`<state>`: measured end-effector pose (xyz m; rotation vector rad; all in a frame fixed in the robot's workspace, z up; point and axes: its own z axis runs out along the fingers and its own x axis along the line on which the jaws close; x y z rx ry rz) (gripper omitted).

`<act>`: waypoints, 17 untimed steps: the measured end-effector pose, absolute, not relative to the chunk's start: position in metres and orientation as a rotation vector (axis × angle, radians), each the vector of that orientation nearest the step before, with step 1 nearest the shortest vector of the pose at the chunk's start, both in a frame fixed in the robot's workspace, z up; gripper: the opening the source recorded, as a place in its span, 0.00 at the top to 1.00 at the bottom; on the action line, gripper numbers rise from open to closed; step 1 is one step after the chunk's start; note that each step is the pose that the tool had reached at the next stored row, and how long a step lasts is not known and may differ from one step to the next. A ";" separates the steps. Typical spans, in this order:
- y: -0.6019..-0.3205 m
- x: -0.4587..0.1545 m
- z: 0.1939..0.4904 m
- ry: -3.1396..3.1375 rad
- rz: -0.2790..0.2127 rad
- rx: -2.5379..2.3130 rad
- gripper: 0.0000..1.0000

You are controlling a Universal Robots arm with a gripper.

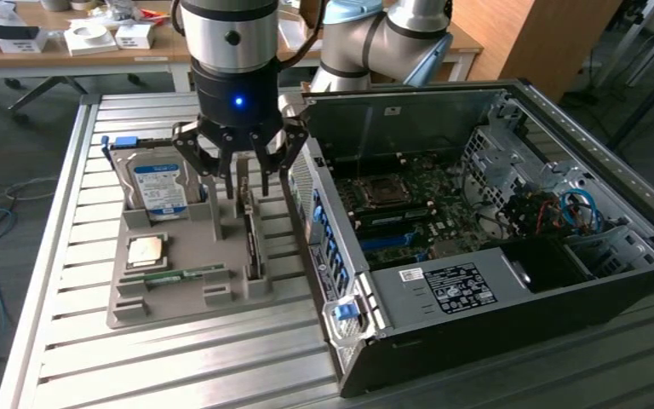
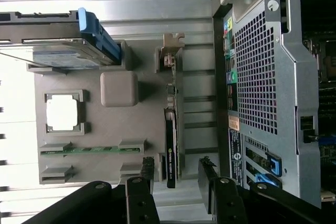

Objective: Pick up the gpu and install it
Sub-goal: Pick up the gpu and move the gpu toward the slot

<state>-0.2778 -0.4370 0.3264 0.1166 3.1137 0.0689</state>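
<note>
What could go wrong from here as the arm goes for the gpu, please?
The gpu stands on edge in a narrow slot of the grey tray; the open tool hangs over it, so a slightly off-centre descent might put a finger on the card's edge. The hard drive stands upright close by and could be clipped by the outer finger. The computer case wall sits right beside the tray, so the lifted card may catch it.
</note>
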 end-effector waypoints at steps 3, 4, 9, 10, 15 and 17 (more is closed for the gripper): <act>-0.437 -0.278 0.325 3.114 0.069 0.117 0.53; -0.437 -0.278 0.324 3.114 0.069 0.117 0.53; -0.437 -0.278 0.323 3.114 0.068 0.117 0.53; -0.437 -0.278 0.323 3.114 0.069 0.117 0.53; -0.437 -0.278 0.320 3.114 0.069 0.117 0.53; -0.437 -0.278 0.320 3.114 0.069 0.117 0.53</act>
